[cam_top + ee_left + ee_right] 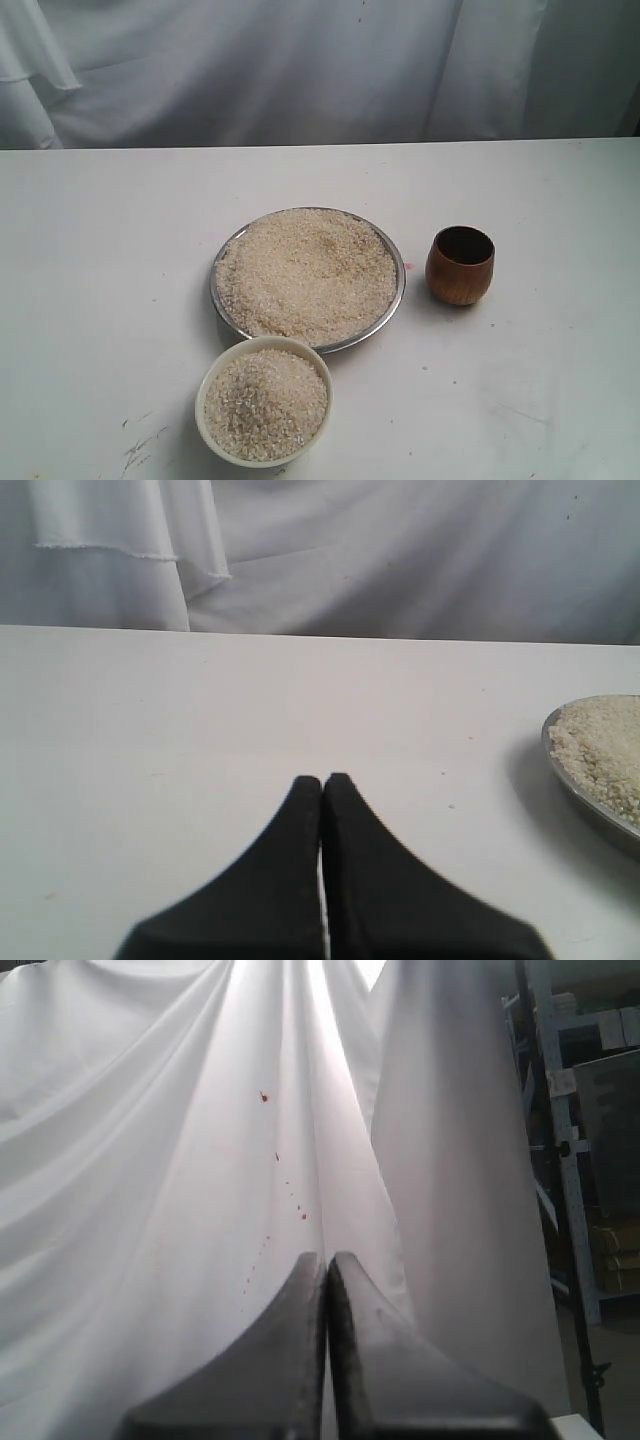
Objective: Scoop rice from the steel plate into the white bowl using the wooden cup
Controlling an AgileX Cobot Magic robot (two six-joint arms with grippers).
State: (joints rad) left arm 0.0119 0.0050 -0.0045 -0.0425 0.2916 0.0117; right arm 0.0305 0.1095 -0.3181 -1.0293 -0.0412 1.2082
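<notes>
The steel plate (398, 290) lies at the table's middle, heaped with rice (305, 273). Just in front of it stands the white bowl (205, 425), which also holds rice (265, 405). The wooden cup (460, 265) stands upright and empty to the plate's right. Neither arm shows in the exterior view. My left gripper (322, 780) is shut on nothing above bare table, with the steel plate's (585, 798) edge and rice (605, 745) off to one side. My right gripper (326, 1258) is shut too, pointing at the white curtain, away from the table.
A white curtain (300, 60) hangs behind the white table (100, 300). Metal shelving (585, 1160) shows beside the curtain in the right wrist view. Faint dark scuffs (135, 445) mark the table near the front left.
</notes>
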